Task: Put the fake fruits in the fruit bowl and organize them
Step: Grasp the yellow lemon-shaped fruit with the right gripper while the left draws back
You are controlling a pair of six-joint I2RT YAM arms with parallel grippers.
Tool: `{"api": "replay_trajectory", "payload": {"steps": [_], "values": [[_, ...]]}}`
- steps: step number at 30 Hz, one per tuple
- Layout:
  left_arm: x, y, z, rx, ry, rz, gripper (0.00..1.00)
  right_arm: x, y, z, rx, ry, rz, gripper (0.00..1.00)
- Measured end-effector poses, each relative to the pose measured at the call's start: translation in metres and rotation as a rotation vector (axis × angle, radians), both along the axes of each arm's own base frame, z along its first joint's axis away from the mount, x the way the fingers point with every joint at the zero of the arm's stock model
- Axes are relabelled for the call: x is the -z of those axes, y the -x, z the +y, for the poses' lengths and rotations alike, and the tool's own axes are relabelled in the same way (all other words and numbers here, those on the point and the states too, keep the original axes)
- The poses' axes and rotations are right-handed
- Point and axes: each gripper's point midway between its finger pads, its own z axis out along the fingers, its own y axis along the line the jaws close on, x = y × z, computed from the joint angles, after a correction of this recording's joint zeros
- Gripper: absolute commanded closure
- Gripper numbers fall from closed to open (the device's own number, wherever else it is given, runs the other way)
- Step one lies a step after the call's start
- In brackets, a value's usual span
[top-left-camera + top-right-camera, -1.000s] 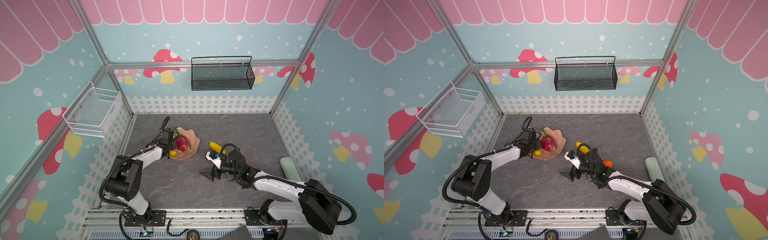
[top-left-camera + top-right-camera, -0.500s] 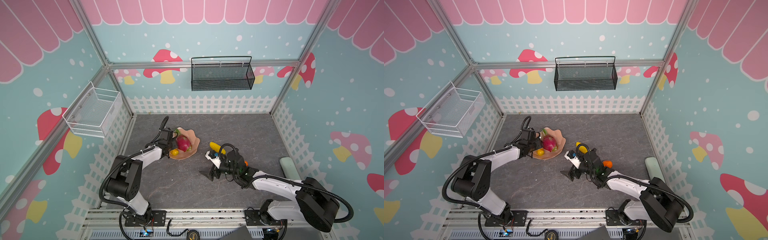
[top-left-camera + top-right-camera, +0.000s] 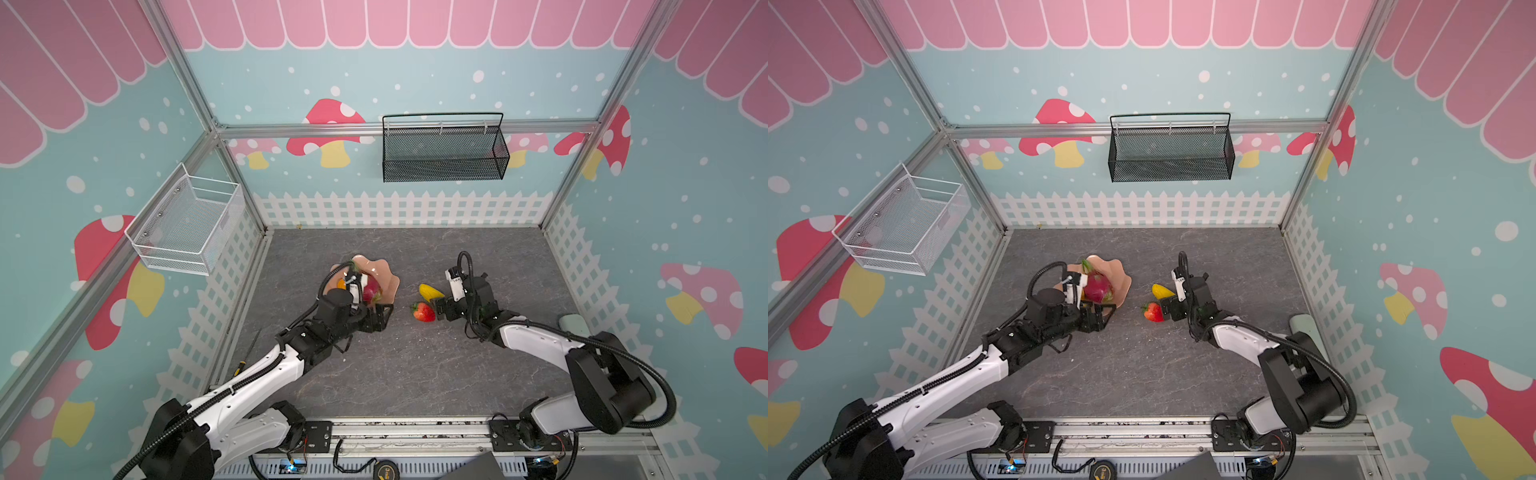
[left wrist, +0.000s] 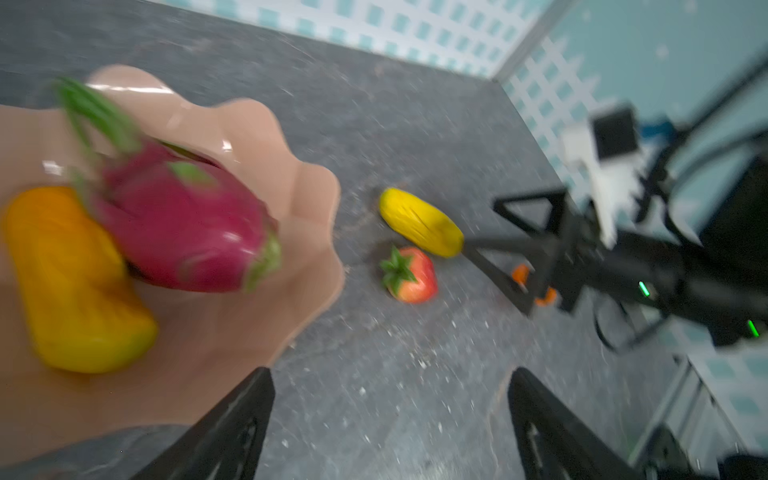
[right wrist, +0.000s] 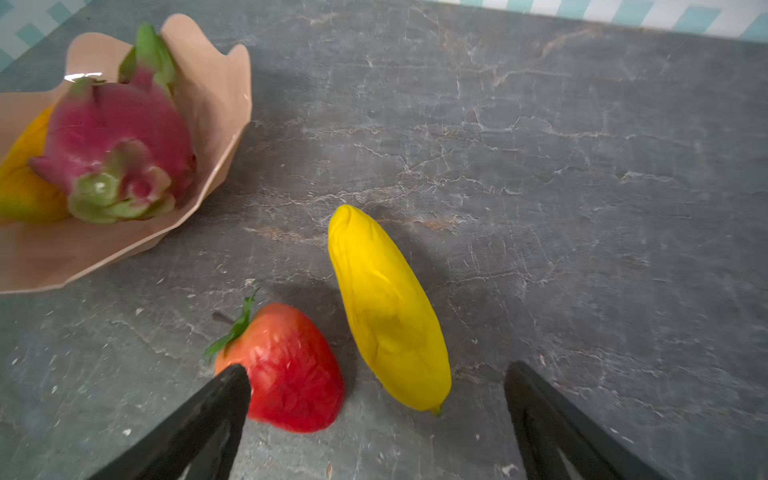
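Fruit bowl (image 3: pixel 388 279) holds dragon fruit (image 3: pixel 371 289); strawberry (image 3: pixel 424 311) and yellow fruit (image 3: pixel 430 291) lie before my right gripper (image 5: pixel 376 372); it and my left gripper (image 4: pixel 390 374) gape empty.

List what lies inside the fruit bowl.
The magenta dragon fruit and an orange-yellow oblong fruit lie in the fruit bowl. The floor beneath them is covered, so anything there cannot be seen.

Bright, even light falls from overhead, so you get soft, short shadows beside the strawberry (image 5: pixel 286 370) and yellow fruit (image 5: pixel 386 307). Glare streaks the bowl (image 4: pixel 249 137). Your left wrist view smears: the dragon fruit (image 4: pixel 178 232) is fuzzy. Both top views stretch at the edges.
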Motion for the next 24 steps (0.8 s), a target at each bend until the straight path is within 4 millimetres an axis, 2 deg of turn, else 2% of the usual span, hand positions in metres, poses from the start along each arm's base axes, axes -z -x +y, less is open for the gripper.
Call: {"api": "replay_trajectory", "payload": {"steps": [3, 7, 13, 17, 21, 24], "values": [[0.009, 0.029, -0.015, 0.082, -0.017, 0.001, 0.0, 0.019, -0.008, 0.002, 0.001, 0.018, 0.054, 0.06], [0.02, 0.046, -0.016, 0.109, -0.026, -0.007, 0.0, 0.037, -0.011, 0.002, 0.001, 0.046, 0.102, 0.1], [0.033, 0.048, -0.008, 0.079, -0.044, -0.008, 0.0, 0.045, -0.016, 0.005, -0.011, 0.053, 0.128, 0.14], [0.034, 0.045, -0.005, 0.06, -0.051, -0.019, 0.0, 0.05, -0.022, 0.009, -0.025, 0.048, 0.141, 0.2], [0.032, 0.043, -0.003, 0.041, -0.053, -0.033, 0.0, 0.054, -0.024, 0.011, -0.04, 0.058, 0.146, 0.39], [0.03, 0.042, 0.003, 0.018, -0.052, -0.05, 0.0, 0.052, -0.026, 0.012, -0.044, 0.066, 0.146, 0.46]]}}
